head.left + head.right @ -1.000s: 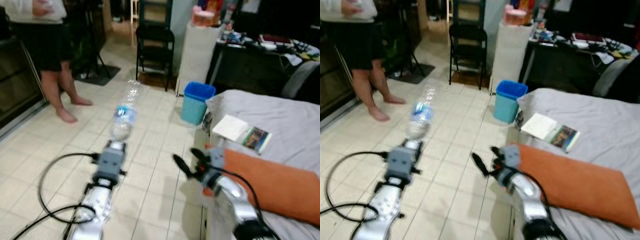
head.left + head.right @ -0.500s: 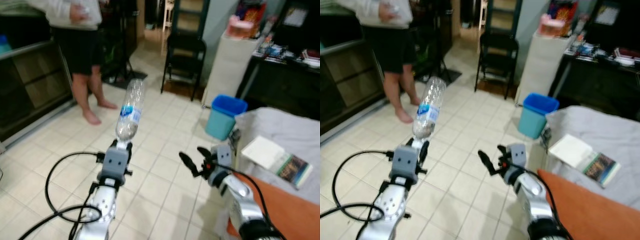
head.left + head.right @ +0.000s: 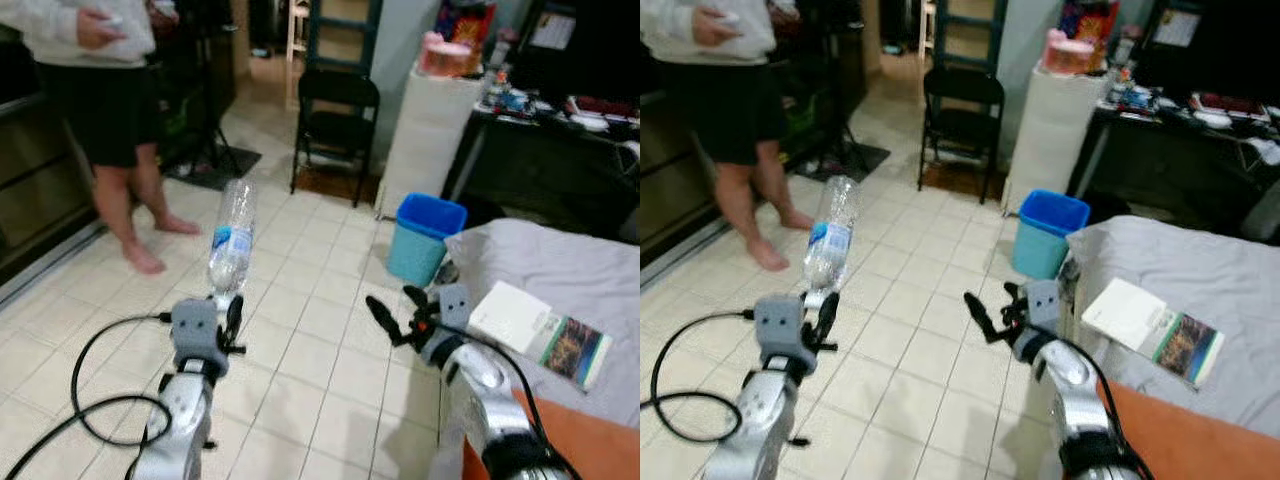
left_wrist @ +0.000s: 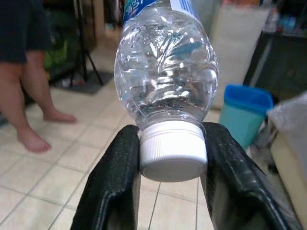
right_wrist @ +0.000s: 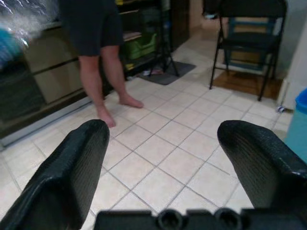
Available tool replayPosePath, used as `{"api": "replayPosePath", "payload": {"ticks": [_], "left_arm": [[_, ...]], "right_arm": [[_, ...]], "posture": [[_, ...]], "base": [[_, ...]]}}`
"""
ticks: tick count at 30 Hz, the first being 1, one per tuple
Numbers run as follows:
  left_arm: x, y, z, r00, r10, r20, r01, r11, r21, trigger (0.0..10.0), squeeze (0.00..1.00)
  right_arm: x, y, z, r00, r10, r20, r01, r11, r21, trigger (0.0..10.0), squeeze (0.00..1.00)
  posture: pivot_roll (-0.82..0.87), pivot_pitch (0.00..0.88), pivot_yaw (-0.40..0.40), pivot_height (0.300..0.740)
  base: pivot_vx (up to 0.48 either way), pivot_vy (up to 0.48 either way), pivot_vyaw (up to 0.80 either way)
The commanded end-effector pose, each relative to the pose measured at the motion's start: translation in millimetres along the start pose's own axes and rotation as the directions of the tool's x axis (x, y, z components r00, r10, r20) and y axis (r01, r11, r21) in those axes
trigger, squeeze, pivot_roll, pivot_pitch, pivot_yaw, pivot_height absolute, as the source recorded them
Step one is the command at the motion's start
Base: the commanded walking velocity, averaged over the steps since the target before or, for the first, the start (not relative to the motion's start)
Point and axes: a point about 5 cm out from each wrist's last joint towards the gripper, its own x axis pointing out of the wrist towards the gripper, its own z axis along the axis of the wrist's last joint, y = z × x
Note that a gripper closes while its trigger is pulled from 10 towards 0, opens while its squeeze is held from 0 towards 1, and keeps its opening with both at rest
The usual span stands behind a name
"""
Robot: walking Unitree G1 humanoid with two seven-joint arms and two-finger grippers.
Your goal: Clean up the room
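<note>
Left gripper [image 4: 170,158] is pinching the bottle [image 3: 229,236] by its cap, right gripper [image 3: 992,305] spread and empty, so next it probably needs carrying to the blue bin [image 3: 424,238] far right.

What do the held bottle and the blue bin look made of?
Bottle, held at its white cap by the left gripper: thin clear plastic, glossy and creased. Blue bin: likely moulded plastic, smooth with an even matte colour, though soft focus leaves that open.

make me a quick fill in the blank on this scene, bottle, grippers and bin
The left gripper is shut on the plastic bottle by its white ____.
The right gripper is ____ and holds nothing.
The bin beside the bed is ____ in colour.

Missing words: cap; open; blue
</note>
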Motion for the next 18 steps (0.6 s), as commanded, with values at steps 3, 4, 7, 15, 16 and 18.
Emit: {"api": "replayPosePath", "payload": {"ticks": [3, 4, 7, 15, 16, 18], "left_arm": [[0.6, -22.1, 11.3, 0.993, -0.093, 0.072, 0.090, 0.995, 0.034, 10.0, 0.00], [-1.1, -27.3, 12.0, 0.991, -0.113, 0.078, 0.109, 0.993, 0.047, 10.0, 0.00], [-5.1, -38.8, 14.6, 0.984, -0.150, 0.096, 0.145, 0.988, 0.061, 10.0, 0.00], [-5.7, -36.8, 17.6, 0.981, -0.156, 0.116, 0.147, 0.986, 0.080, 10.0, 0.00], [-6.5, -38.2, 18.8, 0.979, -0.165, 0.122, 0.154, 0.983, 0.095, 10.0, 0.00], [-7.9, -42.1, 20.3, 0.975, -0.180, 0.129, 0.164, 0.979, 0.123, 10.0, 0.00]], "right_arm": [[-6.5, -12.9, 9.9, 0.998, -0.039, 0.042, 0.040, 0.999, -0.030, 10.0, 0.00], [-7.0, -12.8, 9.5, 0.998, -0.038, 0.043, 0.039, 0.999, -0.029, 10.0, 0.00], [-8.0, -13.3, 8.3, 0.998, -0.038, 0.040, 0.039, 0.999, -0.025, 10.0, 0.00], [-7.6, -13.0, 7.4, 0.999, -0.034, 0.033, 0.035, 0.999, -0.019, 10.0, 0.00], [-8.0, -12.5, 6.8, 0.999, -0.031, 0.031, 0.031, 0.999, -0.018, 10.0, 0.00], [-9.0, -11.8, 5.2, 0.999, -0.025, 0.027, 0.025, 1.000, -0.015, 10.0, 0.00]], "posture": [[0.15, 0.000, -0.070, 0.740], [0.15, 0.000, -0.070, 0.740], [0.15, 0.000, -0.072, 0.740], [0.15, 0.000, -0.074, 0.740], [0.15, 0.000, -0.074, 0.740], [0.15, 0.000, -0.072, 0.740]], "base": [[0.472, 0.000, -0.80], [0.472, 0.000, 0.00], [0.475, 0.000, 0.00], [0.473, 0.000, 0.00], [0.472, 0.000, 0.00], [0.472, 0.000, 0.00]]}}
